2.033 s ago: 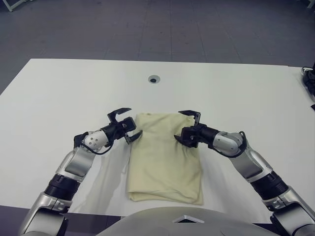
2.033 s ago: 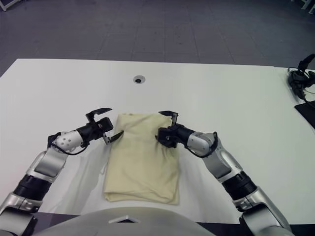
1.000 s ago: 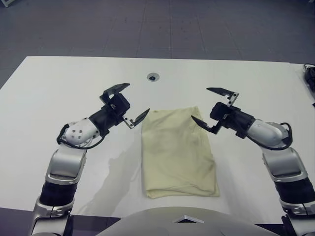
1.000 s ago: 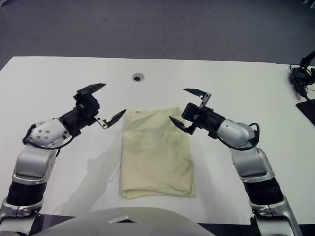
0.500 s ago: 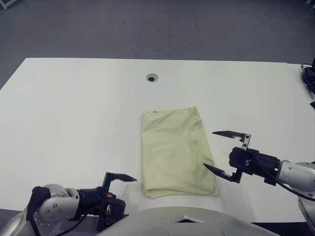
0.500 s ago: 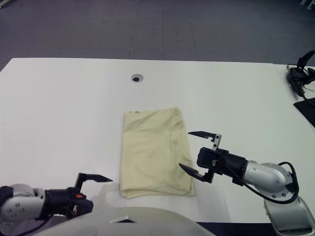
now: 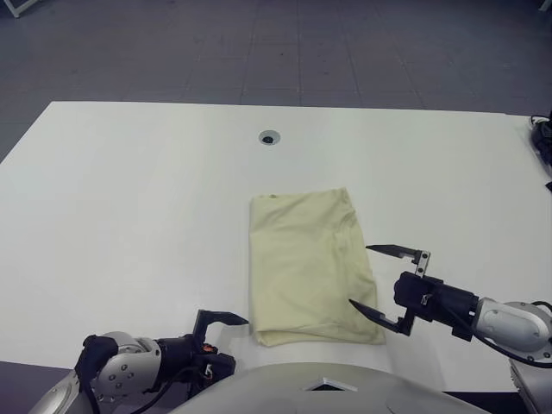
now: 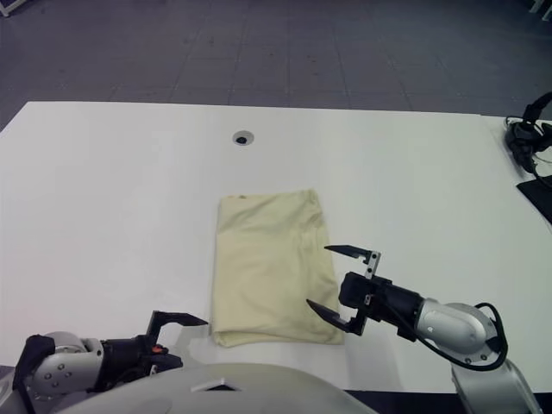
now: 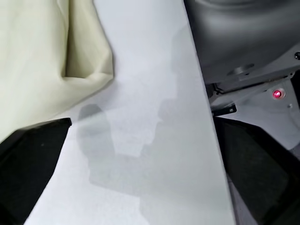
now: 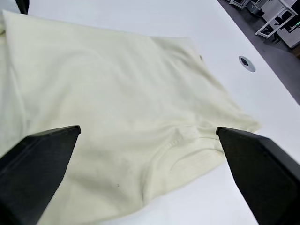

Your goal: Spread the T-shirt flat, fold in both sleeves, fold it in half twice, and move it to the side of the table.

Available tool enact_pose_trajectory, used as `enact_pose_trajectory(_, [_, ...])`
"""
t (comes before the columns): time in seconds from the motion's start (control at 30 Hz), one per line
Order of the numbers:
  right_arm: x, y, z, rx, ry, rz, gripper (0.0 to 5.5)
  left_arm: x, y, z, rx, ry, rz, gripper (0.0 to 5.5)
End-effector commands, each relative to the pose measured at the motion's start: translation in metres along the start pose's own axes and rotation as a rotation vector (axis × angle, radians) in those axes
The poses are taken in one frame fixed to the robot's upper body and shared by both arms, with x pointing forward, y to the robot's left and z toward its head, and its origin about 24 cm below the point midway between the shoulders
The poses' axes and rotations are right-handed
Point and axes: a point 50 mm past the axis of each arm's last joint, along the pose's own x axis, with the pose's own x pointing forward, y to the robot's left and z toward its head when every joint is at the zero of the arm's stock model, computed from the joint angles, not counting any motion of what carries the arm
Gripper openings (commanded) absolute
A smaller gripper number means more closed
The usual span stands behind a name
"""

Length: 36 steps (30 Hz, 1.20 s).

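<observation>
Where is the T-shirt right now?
In the eye views, the T-shirt lies folded mid-table, toward the near edge, with the open right gripper at its right side and a hole farther back.

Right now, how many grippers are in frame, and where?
2. The left gripper, open, sits at the near edge of the table, left of the T-shirt; the right gripper, open, is at its near right corner.
</observation>
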Motion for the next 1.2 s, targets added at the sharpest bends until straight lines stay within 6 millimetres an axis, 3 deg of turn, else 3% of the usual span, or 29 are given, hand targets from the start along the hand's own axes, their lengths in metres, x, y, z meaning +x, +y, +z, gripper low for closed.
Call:
enact_pose_trajectory(0.03, [-0.002, 0.003, -0.004, 0.032, 0.006, 0.002, 5.4, -0.016, 0.021, 0.031, 0.095, -0.157, 0.09, 5.38])
enact_pose_trajectory(0.23, [-0.002, 0.005, -0.004, 0.043, 0.003, -0.003, 5.4, -0.019, 0.037, 0.027, 0.121, -0.145, 0.15, 5.38])
enact_pose_trajectory(0.37, [0.0, 0.004, -0.005, 0.037, 0.001, 0.004, 5.4, -0.006, 0.046, 0.001, 0.188, 0.022, 0.204, 5.38])
enact_pose_trajectory(0.7, [0.003, 0.004, -0.004, 0.031, -0.007, 0.008, 5.4, 0.01, 0.034, -0.015, 0.2, 0.086, 0.106, 5.38])
enact_pose_trajectory(0.9, [0.004, 0.002, -0.003, 0.03, -0.011, 0.016, 5.4, 0.008, 0.024, -0.015, 0.182, 0.095, 0.056, 5.38])
enact_pose_trajectory(1.03, [0.005, 0.002, -0.003, 0.034, -0.013, 0.014, 5.4, 0.009, 0.023, -0.008, 0.182, 0.05, 0.052, 5.38])
enact_pose_trajectory(1.2, [0.007, 0.002, -0.002, 0.035, -0.013, 0.014, 5.4, 0.017, 0.026, -0.013, 0.206, 0.077, 0.067, 5.38])
